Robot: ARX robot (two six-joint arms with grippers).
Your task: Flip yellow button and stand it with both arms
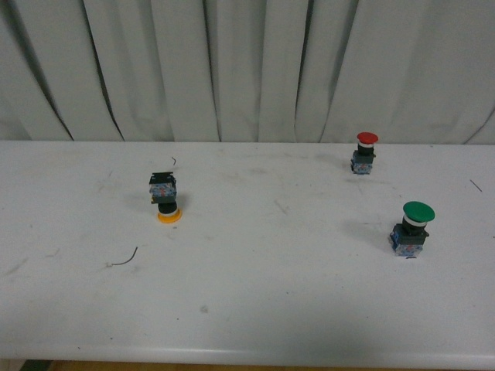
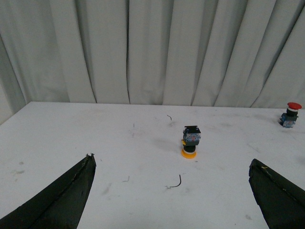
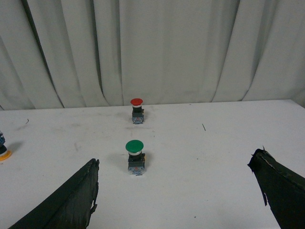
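Resting upside down on its round cap, the yellow button (image 1: 165, 198) sits on the left part of the white surface (image 1: 309, 309), its black and blue-patterned base pointing up. It looks small, light and rigid (a hard plastic switch, by all appearances). A one-sided push would likely topple it or send it skating. The smooth domed cap would probably slip in a grip, so the squarish base block seems the surer place to take hold, with the second arm steadying the neck through the turn.

The left arm's jaws stand wide open and empty, their dark fingers (image 2: 57, 202) framing the button from well short of it. The right arm's jaws are likewise spread and hold nothing, their fingers (image 3: 66, 205) flanking the green button (image 3: 135, 155). It stands upright, with the red button (image 3: 137, 109) upright farther back near the grey curtain (image 1: 247, 69). Both stand well apart from the yellow one, off to the right.

A thin curl of wire (image 1: 124, 260) lies near the yellow button on the robot's side, and a shorter scrap (image 1: 173, 161) lies just behind it. Neither appears to block the approach, though a finger could drag the nearer one.
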